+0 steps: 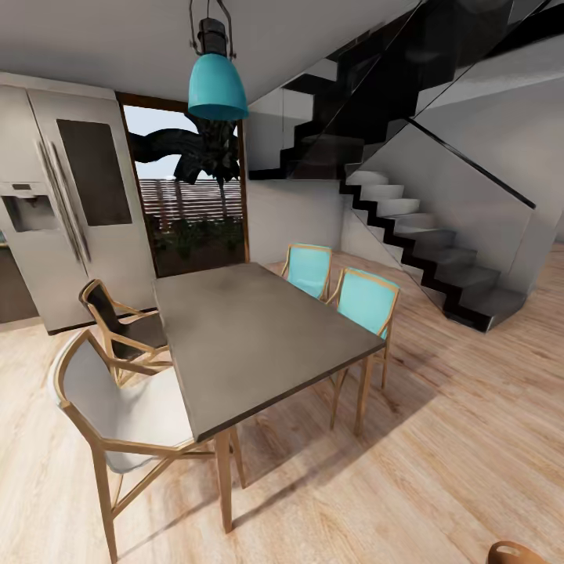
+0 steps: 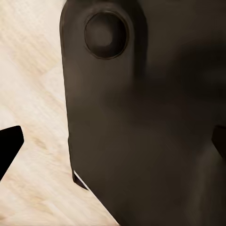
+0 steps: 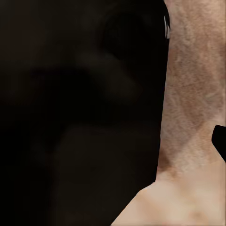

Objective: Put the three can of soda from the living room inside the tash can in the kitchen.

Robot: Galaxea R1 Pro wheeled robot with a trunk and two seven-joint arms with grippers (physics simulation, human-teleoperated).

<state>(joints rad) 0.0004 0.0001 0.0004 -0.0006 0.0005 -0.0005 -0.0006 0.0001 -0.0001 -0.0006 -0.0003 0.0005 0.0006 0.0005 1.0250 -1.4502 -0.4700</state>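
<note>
The three can of soda and the tash can are out of view. I face a dining area, not the living room. My left gripper (image 2: pixel 115 143) is open and holds nothing. Its black fingertips (image 2: pixel 10 145) stand far apart at the frame's edges, over a dark part of my own body and light wood floor. Of my right gripper (image 3: pixel 113 146), one black fingertip (image 3: pixel 220 143) sits far out at the edge. The other is lost against my dark body. Nothing is between the fingers.
A grey dining table (image 1: pixel 251 337) stands ahead, with two turquoise chairs (image 1: pixel 366 301) to its right. A grey chair (image 1: pixel 117 407) and a dark chair (image 1: pixel 117 321) stand to its left. A fridge (image 1: pixel 70 204) is at the far left, a staircase (image 1: pixel 439 251) at the right, and a teal lamp (image 1: pixel 217 86) hangs above. Open wood floor lies front right.
</note>
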